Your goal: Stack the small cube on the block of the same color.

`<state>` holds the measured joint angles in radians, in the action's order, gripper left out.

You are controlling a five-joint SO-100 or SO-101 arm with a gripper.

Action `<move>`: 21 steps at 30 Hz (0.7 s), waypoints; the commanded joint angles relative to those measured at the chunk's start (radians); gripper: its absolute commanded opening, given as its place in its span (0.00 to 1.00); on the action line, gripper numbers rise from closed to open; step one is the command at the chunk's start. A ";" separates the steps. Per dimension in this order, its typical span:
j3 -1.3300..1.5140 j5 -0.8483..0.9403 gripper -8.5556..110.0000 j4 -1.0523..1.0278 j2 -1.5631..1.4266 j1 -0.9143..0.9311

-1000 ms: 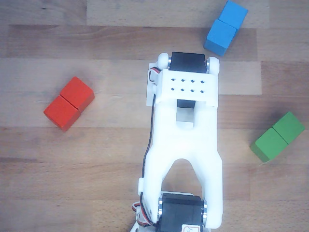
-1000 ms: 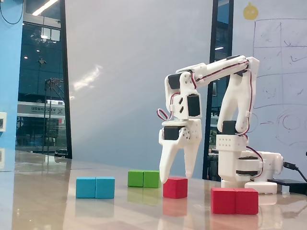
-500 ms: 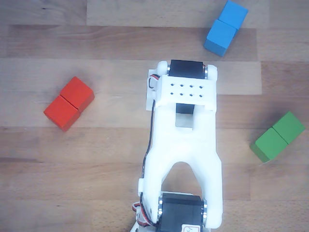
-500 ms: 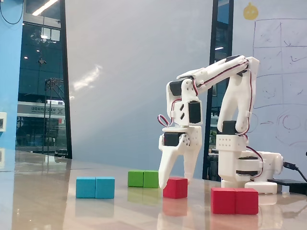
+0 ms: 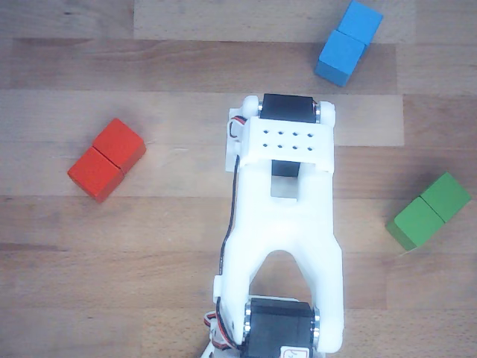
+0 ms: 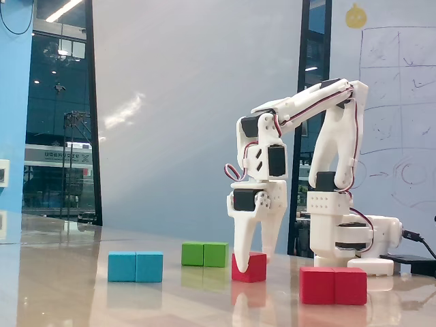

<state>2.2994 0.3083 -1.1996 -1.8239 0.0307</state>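
Your hand [image 6: 253, 257] is down on the surface [image 6: 82, 300] with its fingers closed around the small red cube [image 6: 253, 268], which sits on the surface. In the fixed view the red block [image 6: 333, 285] lies right of it, nearer the camera; green block [image 6: 204, 254] and blue block [image 6: 135, 266] lie left

We see a wooden plank table [image 5: 89, 298] carrying 4 blocks: the small red cube [image 6: 253, 268], the red oblong block [image 5: 106, 159] at the other view's left, a blue oblong block [image 5: 348, 42] top right, and a green oblong block [image 5: 428, 211] right. The arm's base [image 6: 354, 252] also sits there.
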 commanded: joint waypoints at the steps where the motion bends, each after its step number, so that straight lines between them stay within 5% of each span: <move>1: 0.002 0.005 0.22 0.021 -0.006 0.005; 21: 0.011 -0.002 0.16 0.051 -0.008 0.005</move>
<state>2.3117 0.3129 -1.1735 -1.8239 0.0307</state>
